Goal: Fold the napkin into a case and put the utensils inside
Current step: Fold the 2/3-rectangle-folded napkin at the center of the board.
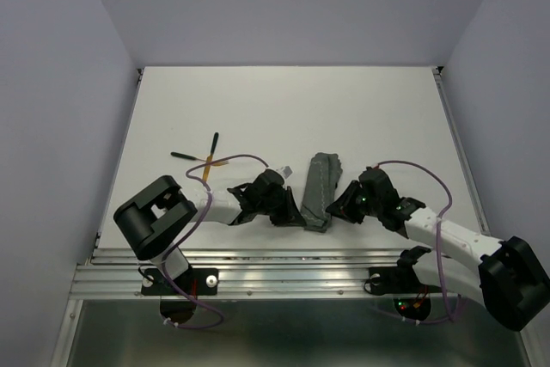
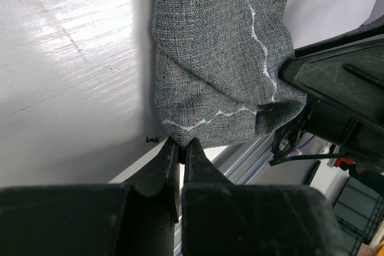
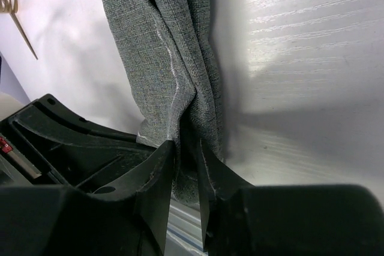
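The napkin (image 1: 320,188) lies as a narrow dark grey-green strip at the table's near middle, its light stitching showing in the left wrist view (image 2: 216,58). My left gripper (image 1: 295,212) is at the strip's near left corner, jaws shut on the cloth's edge (image 2: 181,145). My right gripper (image 1: 336,210) is on the strip's near right side, its jaws closing on a bunched fold of the napkin (image 3: 186,151). The gold utensils (image 1: 203,159) lie crossed on the table to the far left; one tip shows in the right wrist view (image 3: 10,4).
The metal rail (image 1: 284,264) runs along the table's near edge, just behind both grippers. White walls enclose the table on the left, the right and the far side. The two grippers stand close together, with only the strip's width between them.
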Controlling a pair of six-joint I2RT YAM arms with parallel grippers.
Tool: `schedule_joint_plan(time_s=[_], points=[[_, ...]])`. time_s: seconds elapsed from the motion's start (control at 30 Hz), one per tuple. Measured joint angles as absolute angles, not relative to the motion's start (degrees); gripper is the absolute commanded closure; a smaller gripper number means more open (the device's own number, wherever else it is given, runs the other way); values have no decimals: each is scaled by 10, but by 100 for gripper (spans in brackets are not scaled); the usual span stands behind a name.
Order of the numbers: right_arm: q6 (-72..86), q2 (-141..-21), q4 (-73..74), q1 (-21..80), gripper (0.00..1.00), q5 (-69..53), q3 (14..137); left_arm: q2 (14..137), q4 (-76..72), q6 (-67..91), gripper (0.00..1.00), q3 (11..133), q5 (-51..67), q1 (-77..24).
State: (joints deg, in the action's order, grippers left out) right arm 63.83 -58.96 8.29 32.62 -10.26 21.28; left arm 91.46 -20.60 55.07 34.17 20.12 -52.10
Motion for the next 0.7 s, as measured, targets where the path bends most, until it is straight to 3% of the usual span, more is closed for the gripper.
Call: schedule_joint_plan(time_s=[0.23, 0.43, 0.7], points=[[626, -590, 96, 326, 79, -103, 231, 918, -212, 561, 100, 342, 201, -526], [618, -581, 121, 327, 99, -103, 237, 921, -215, 567, 100, 342, 202, -526], [618, -577, 124, 343, 99, -104, 237, 921, -216, 571, 100, 342, 201, -527]])
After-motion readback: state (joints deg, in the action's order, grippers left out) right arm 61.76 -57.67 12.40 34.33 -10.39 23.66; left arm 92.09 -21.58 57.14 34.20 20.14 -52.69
